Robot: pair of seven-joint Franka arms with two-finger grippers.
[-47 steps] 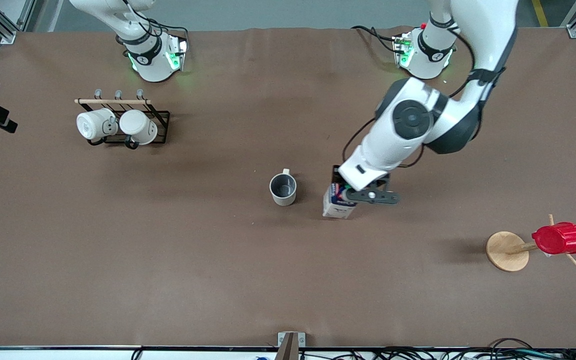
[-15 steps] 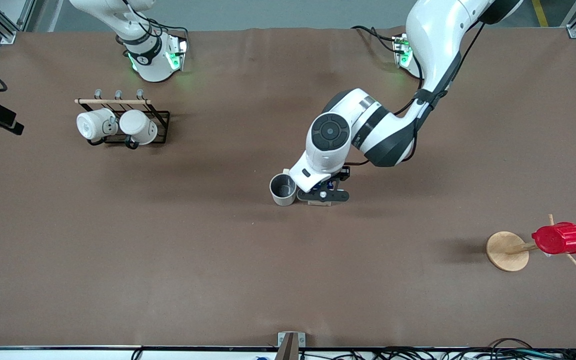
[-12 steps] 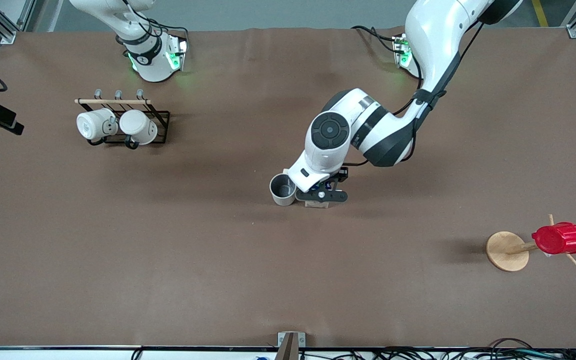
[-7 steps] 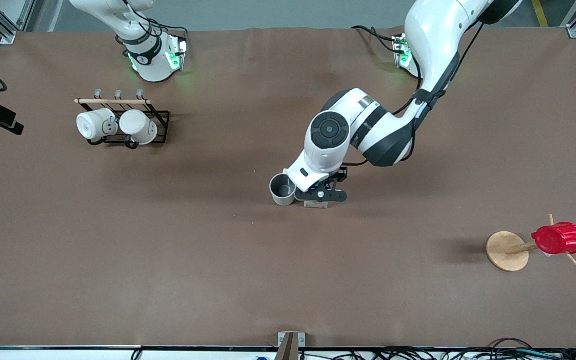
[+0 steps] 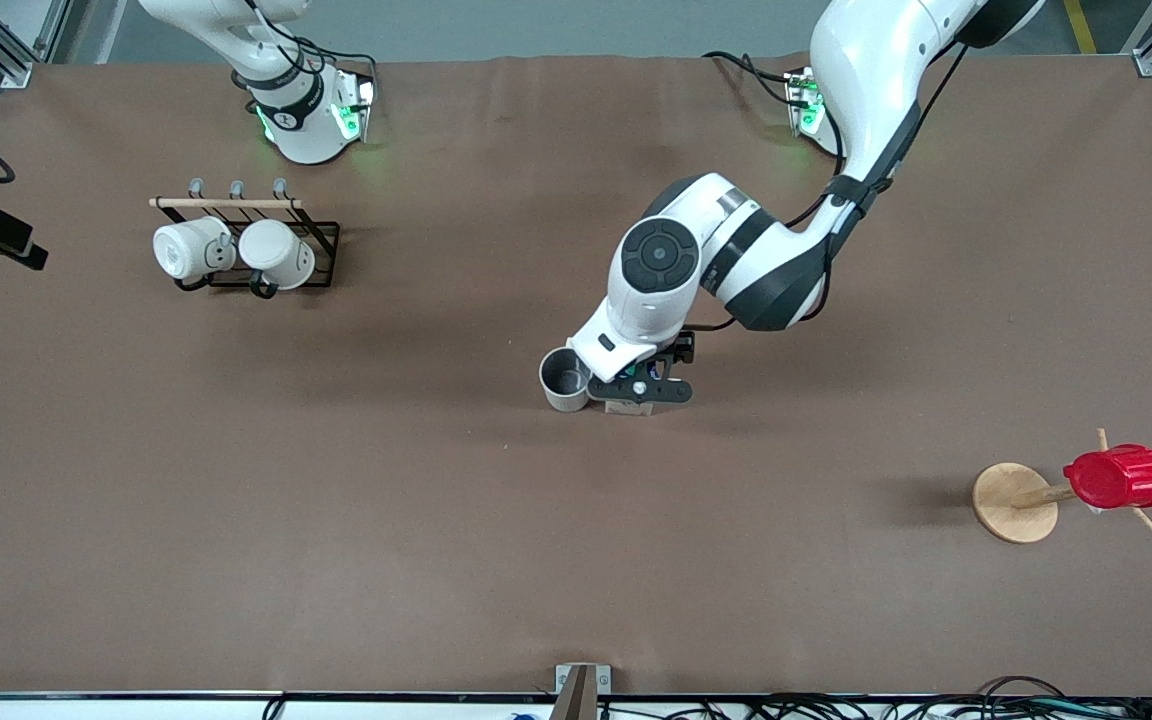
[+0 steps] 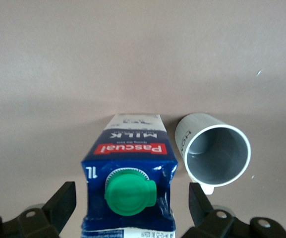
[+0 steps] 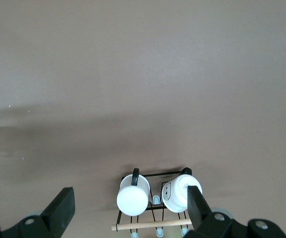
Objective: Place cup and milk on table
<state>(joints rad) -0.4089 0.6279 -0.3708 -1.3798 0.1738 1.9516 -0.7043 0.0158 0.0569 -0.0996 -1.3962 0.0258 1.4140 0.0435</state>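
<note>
The grey-beige cup [image 5: 566, 380] stands upright on the brown table [image 5: 436, 520] near its middle. It also shows in the left wrist view [image 6: 217, 156]. The milk [image 6: 130, 148], blue and white with a green cap, stands upright close beside the cup, toward the left arm's end. In the front view only an edge of the milk [image 5: 633, 407] shows under the hand. My left gripper [image 5: 636, 390] is open around the carton's top [image 6: 132, 192], with a small gap at each finger. My right gripper [image 7: 129, 196] is open and empty, high over the mug rack, at the left edge of the front view.
A black wire rack [image 5: 321, 235] with two white mugs [image 5: 276, 253] stands toward the right arm's end. A wooden stand [image 5: 1014, 502] holding a ribbed red cup [image 5: 1118, 477] stands toward the left arm's end, nearer the front camera.
My left gripper brought the milk from farther toward the left arm's end to right beside the cup. Over the last second it has barely moved. The right arm has not moved.
</note>
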